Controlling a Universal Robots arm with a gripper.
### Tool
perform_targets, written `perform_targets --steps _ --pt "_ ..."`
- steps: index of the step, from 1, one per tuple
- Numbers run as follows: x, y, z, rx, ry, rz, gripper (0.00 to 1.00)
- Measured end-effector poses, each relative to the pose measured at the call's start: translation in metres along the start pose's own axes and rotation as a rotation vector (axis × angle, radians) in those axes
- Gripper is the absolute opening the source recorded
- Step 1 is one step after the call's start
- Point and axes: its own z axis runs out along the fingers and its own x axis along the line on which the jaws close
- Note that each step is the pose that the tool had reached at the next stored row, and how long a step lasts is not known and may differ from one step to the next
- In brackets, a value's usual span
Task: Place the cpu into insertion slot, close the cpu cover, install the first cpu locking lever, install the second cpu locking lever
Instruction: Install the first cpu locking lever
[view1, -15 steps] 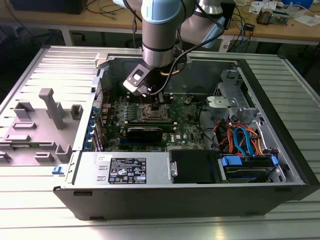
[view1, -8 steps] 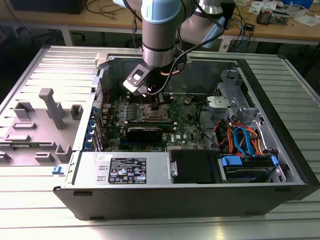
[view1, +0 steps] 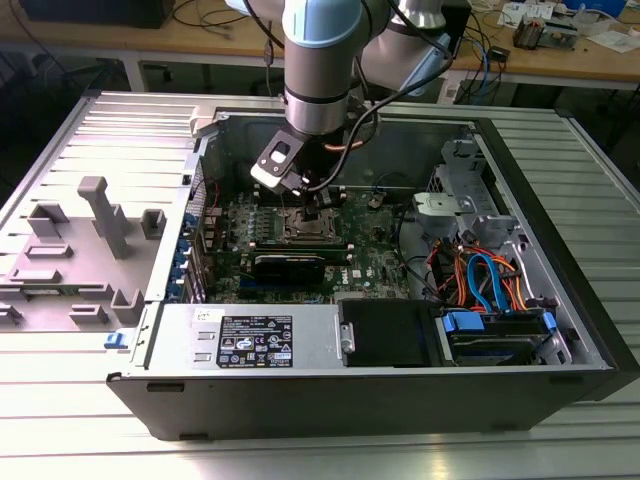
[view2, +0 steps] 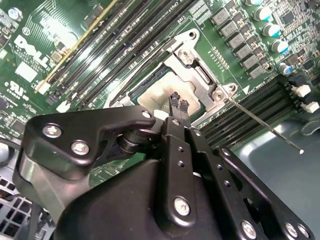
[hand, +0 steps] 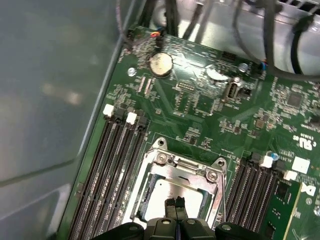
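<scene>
Poised with gripper (view2: 178, 105) fingertips pressed together and empty, right over the cpu (hand: 162, 189), seated in the insertion slot (hand: 149, 194) under the lowered cpu cover (hand: 182, 170) mid-board on the circuit board (hand: 200, 115), so seemingly at the first-lever step, calling for a clean catch on the thin, loose-looking locking lever (view2: 265, 127).

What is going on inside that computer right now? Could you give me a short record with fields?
setting: open computer case with a green circuit board inside
gripper: gripper shut, with its tips right at the cpu; contact unclear
cpu: lies flat, showing through the cover's window
cpu cover: down over the cpu
lever: a thin metal lever juts out from the socket corner across the memory slots
</scene>
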Motion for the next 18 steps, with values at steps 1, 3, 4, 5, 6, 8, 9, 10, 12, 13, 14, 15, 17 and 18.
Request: perform_targets --steps 1,3,4,5,6,8,9,10,12,13,14,15,17,18 --pt "0.0000 0.0000 -0.0003 -0.0001 0.0001 -0.003 0.11" --pt "0.0000 0.0000 -0.0020 0.0002 0.0001 -0.007 0.11" --pt "0.0001 0.0000 -0.0031 0.0002 0.0001 -0.009 0.11" --pt "0.0001 0.0001 -0.0042 0.0001 0.0001 -0.010 0.11" --pt "0.0001 0.0001 -0.0052 0.0002 0.0002 -0.012 0.11" --pt "0.0002 0.0001 -0.0061 0.0002 0.0005 -0.022 0.11" --pt "0.0002 0.0001 -0.0061 0.0005 0.0007 -0.036 0.11" --pt "0.0002 0.0001 -0.0061 0.0009 0.0009 -0.054 0.11" --pt "0.0001 0.0001 -0.0062 0.0022 0.0013 -0.104 0.11" --pt "0.0001 0.0001 -0.0062 0.0026 0.0015 -0.123 0.11" --pt "0.0001 0.0001 -0.0063 0.0033 0.0019 -0.153 0.11" --pt "0.0001 0.0001 -0.0062 0.0037 0.0022 -0.174 0.11" --pt "0.0001 0.0001 -0.0061 0.0045 0.0028 -0.219 0.11" --pt "0.0001 0.0001 -0.0061 0.0050 0.0031 -0.240 0.11"
